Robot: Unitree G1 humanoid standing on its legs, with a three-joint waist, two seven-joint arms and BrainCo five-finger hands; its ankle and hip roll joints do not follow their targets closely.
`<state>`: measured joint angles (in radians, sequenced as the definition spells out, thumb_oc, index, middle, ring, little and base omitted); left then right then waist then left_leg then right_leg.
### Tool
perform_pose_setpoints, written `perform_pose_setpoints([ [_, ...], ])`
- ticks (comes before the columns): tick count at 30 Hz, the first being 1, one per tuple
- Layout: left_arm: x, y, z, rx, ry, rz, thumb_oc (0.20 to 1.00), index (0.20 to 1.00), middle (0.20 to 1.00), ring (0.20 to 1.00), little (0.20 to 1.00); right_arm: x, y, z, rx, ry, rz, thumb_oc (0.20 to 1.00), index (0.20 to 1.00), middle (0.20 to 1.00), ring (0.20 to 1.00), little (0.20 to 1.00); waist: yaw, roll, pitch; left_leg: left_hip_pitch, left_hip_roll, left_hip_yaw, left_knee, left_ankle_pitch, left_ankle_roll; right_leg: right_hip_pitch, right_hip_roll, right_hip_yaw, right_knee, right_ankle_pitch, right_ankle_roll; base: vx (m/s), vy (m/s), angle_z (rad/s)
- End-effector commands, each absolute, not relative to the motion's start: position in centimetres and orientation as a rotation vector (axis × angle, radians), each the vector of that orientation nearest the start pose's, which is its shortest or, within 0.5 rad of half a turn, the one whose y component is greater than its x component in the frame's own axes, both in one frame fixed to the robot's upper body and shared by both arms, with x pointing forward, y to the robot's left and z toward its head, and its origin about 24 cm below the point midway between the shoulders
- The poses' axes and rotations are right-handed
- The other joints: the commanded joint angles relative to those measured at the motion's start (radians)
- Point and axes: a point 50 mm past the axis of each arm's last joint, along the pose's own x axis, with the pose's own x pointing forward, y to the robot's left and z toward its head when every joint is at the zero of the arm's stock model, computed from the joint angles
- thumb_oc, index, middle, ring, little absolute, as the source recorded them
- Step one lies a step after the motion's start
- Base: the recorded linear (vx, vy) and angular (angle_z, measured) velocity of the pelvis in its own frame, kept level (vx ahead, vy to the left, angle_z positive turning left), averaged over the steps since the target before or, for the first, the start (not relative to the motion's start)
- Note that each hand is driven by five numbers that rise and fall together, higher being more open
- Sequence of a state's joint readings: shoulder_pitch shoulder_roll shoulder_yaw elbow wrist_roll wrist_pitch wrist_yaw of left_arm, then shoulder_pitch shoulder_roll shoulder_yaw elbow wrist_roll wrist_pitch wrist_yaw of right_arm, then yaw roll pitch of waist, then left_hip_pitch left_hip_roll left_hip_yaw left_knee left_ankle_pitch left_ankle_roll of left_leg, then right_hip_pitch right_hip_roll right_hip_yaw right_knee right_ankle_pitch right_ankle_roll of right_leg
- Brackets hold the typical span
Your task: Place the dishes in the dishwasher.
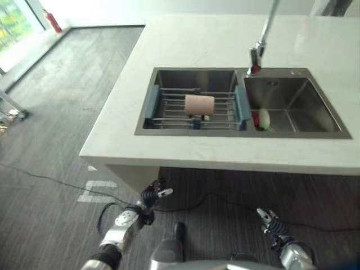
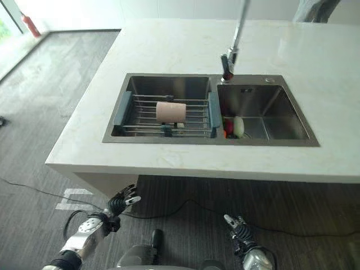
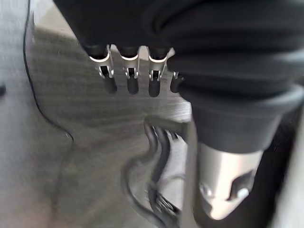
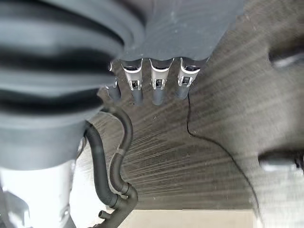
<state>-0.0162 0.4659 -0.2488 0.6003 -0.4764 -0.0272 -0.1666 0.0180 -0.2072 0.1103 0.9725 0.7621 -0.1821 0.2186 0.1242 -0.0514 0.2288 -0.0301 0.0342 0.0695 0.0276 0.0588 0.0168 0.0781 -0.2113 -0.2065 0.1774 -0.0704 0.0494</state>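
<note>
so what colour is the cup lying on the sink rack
Pale pink; the cup shows best in the left eye view.

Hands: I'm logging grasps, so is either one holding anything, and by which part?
Nothing is held. The left hand and right hand hang low over the floor, fingers relaxed. The cup lies on the sink rack.

Red fire extinguisher [image 1: 53,21], tall faucet [image 1: 260,52]

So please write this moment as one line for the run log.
stage: not started | left hand: open, low, holds nothing | right hand: open, low, holds nothing | pink cup: on its side on sink rack | dishes: untouched
</note>
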Motion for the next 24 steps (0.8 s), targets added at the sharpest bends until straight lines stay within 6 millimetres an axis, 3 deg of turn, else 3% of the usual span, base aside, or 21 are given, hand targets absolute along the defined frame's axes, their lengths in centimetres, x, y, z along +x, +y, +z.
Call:
perform_pose_setpoints([
  [1, 21.7, 23.6, -5.3, 0.038, 0.496, -0.130, 1.000, 1.000, 1.000, 1.000, 1.000, 17.5, -23.0, -11.0, 0.436, 0.575, -0.154, 1.000, 1.000, 1.000, 1.000, 1.000, 0.001, 0.014, -0.036, -0.020, 0.033, -0.052, 0.080, -0.116, -0.009, -0.028, -0.045, -0.032, -0.070, 0.105, 0.124, 0.09, 0.037, -0.87],
  [2, 22.1, 23.8, -4.8, 0.027, 0.480, -0.112, 1.000, 1.000, 1.000, 1.000, 1.000, 17.6, -22.9, -11.0, 0.421, 0.584, -0.131, 1.000, 1.000, 1.000, 1.000, 1.000, -0.010, 0.001, -0.030, -0.011, 0.021, -0.034, 0.093, -0.143, -0.008, -0.072, -0.053, -0.030, -0.105, 0.155, 0.136, 0.12, -0.011, -0.52],
  [3, 22.3, 23.9, -4.5, 0.025, 0.474, -0.103, 1.000, 1.000, 1.000, 1.000, 1.000, 17.6, -22.8, -11.0, 0.416, 0.593, -0.125, 1.000, 1.000, 1.000, 1.000, 1.000, -0.012, -0.003, -0.025, -0.010, 0.018, -0.029, 0.105, -0.155, -0.007, -0.082, -0.058, -0.028, -0.114, 0.168, 0.141, 0.12, -0.073, -0.37],
  [6, 22.9, 23.3, -4.3, -0.004, 0.438, -0.071, 1.000, 1.000, 1.000, 1.000, 1.000, 18.0, -22.1, -11.3, 0.435, 0.612, -0.110, 1.000, 1.000, 1.000, 1.000, 1.000, -0.005, -0.013, -0.042, -0.007, 0.040, -0.003, 0.064, -0.143, -0.011, -0.064, -0.047, -0.044, -0.170, 0.172, 0.147, 0.12, -0.200, 0.21],
  [11, 22.7, 22.0, -4.9, -0.005, 0.478, -0.119, 1.000, 1.000, 1.000, 1.000, 1.000, 18.3, -21.8, -11.0, 0.425, 0.598, -0.128, 1.000, 1.000, 1.000, 1.000, 1.000, -0.010, 0.003, -0.070, 0.025, 0.059, 0.001, -0.032, -0.090, -0.039, -0.015, -0.025, -0.068, -0.221, 0.141, 0.149, 0.13, -0.039, 0.06],
  [17, 22.3, 21.4, -5.6, -0.029, 0.500, -0.134, 1.000, 1.000, 1.000, 1.000, 1.000, 17.3, -22.5, -11.5, 0.400, 0.643, -0.143, 1.000, 1.000, 1.000, 1.000, 1.000, -0.025, 0.036, -0.074, 0.066, 0.063, -0.006, -0.059, -0.084, -0.053, -0.007, -0.027, -0.073, -0.209, 0.117, 0.138, 0.08, 0.061, 0.02],
  [24, 21.9, 20.9, -6.3, -0.061, 0.535, -0.134, 1.000, 1.000, 1.000, 1.000, 1.000, 16.8, -21.9, -11.9, 0.360, 0.673, -0.084, 1.000, 1.000, 1.000, 1.000, 1.000, -0.026, 0.039, -0.075, 0.089, 0.075, -0.012, -0.076, -0.077, -0.067, 0.008, -0.018, -0.085, -0.201, 0.099, 0.129, 0.02, 0.006, 0.09],
])
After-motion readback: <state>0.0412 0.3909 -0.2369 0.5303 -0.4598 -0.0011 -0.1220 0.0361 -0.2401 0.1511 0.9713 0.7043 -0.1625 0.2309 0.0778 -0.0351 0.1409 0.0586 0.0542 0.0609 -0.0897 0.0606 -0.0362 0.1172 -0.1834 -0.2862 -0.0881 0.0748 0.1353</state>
